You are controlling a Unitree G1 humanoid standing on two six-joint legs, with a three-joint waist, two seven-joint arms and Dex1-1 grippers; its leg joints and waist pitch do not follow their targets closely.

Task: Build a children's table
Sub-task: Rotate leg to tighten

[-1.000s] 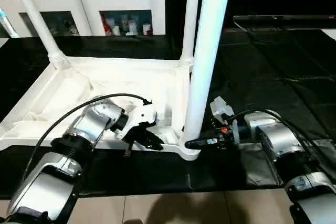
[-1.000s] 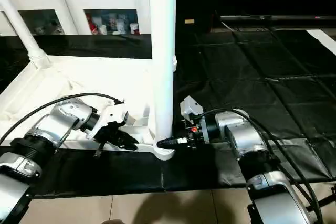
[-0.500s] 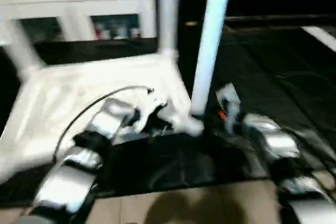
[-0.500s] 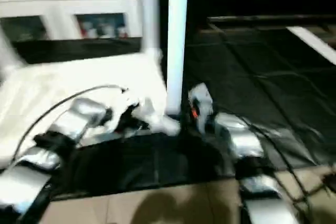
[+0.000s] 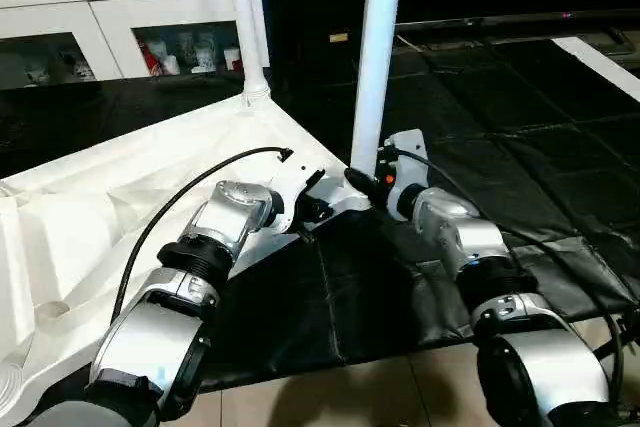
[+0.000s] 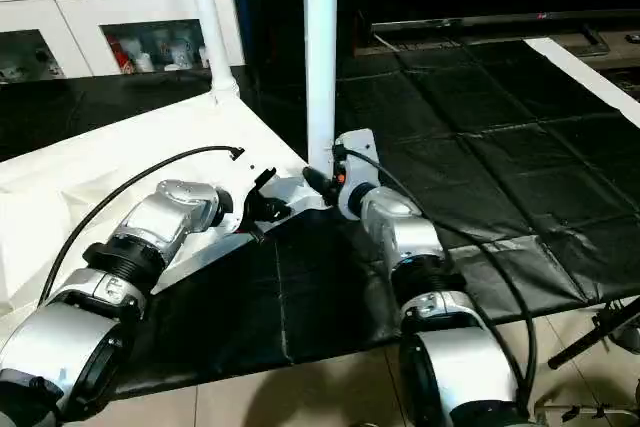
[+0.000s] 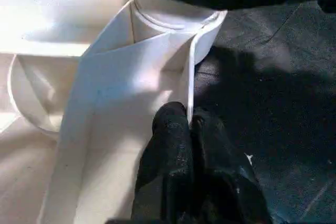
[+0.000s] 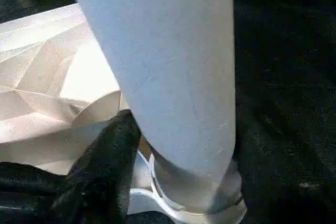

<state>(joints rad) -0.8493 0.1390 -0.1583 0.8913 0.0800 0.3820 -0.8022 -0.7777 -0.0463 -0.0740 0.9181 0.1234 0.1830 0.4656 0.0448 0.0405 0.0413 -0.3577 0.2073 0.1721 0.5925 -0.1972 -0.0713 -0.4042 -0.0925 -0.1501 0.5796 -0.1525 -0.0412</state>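
Note:
The children's table lies upside down on the black mat, its white ribbed top [image 5: 120, 197] facing up. One white leg [image 5: 375, 57] stands in the near corner socket [image 7: 173, 19], and a second leg [image 5: 243, 17] stands at the far corner. My left gripper [image 5: 312, 209] is shut on the top's thin rim wall just beside the near socket; the wrist view shows both black fingers [image 7: 173, 135] pinching it. My right gripper [image 5: 362, 183] sits at the base of the near leg [image 8: 168, 66], right against it.
A white cabinet [image 5: 120, 7] with glass doors stands behind the table. The black mat [image 5: 520, 127] spreads out to the right and ends at tiled floor [image 5: 330, 397] near me. A black cable loops over my left forearm.
The view has shifted. Against the cabinet, the table top has swung: its near edge ran level across the picture and now runs diagonally. Both grippers stay at the same corner.

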